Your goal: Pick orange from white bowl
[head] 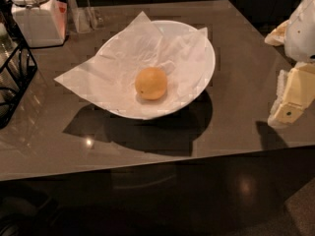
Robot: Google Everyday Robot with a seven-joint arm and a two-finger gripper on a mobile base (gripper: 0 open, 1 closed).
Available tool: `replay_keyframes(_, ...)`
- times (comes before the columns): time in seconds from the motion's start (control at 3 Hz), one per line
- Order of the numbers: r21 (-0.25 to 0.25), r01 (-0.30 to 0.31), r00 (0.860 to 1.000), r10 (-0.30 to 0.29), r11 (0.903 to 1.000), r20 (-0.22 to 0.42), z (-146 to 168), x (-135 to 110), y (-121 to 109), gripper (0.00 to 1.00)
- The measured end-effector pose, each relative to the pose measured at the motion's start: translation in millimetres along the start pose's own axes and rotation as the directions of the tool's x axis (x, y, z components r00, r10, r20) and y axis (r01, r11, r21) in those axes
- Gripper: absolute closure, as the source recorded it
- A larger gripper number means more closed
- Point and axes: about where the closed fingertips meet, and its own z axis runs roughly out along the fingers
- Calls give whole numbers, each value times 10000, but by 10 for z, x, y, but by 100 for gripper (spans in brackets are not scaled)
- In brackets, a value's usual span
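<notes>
The orange (151, 83) lies in the middle of the white bowl (209, 58), on a crinkled white paper sheet (113, 65) that lines the bowl and sticks out over its left rim. The bowl stands on a glossy brown table (246, 58). My gripper (289, 107), cream and white, is at the right edge of the view, hanging above the table's right side. It is well to the right of the bowl and apart from the orange. It holds nothing that I can see.
A white lidded jar (37, 14) stands at the table's back left corner. A black wire rack (15, 77) is at the left edge. The table's front edge (147, 168) runs across the lower view, with dark floor below.
</notes>
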Motion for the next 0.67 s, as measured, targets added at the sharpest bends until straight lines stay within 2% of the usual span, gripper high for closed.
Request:
replay_keyframes(0.33, -1, 3, 10000, -3, 10000, 3, 0, -1, 0, 0)
replay_keyframes(0.67, -144, 679, 9961, -670, 9976, 582, 21, -251, -47, 0)
